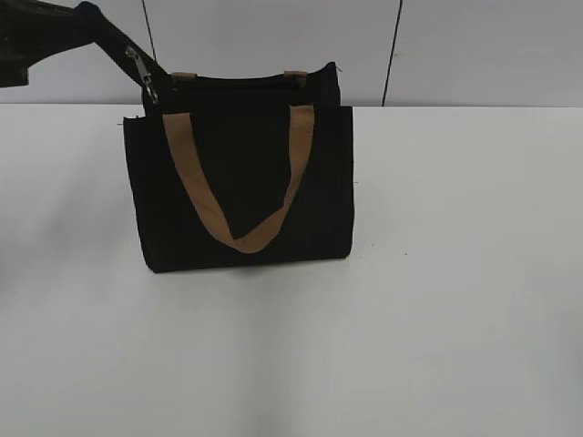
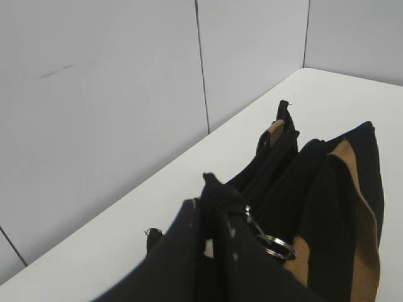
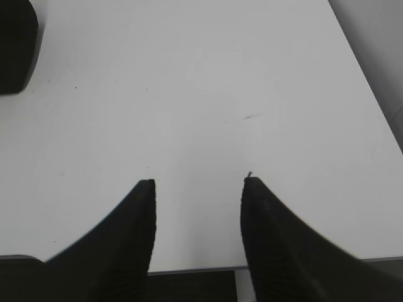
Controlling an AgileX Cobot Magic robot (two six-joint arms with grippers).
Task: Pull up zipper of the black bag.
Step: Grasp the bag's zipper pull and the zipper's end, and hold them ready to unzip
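left claw (image 2: 217, 207): matte black, scuffed pale flecks | right claw (image 3: 196, 207): black, ribbed tapered fingers

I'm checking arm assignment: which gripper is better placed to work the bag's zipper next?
Left. The left gripper is shut on the zipper end at the black bag top corner; the right gripper hangs open over bare table.

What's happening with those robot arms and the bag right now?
Left pincer shut on zipper tail at black bag corner. Right pincer open over bare table. Nothing in the way.
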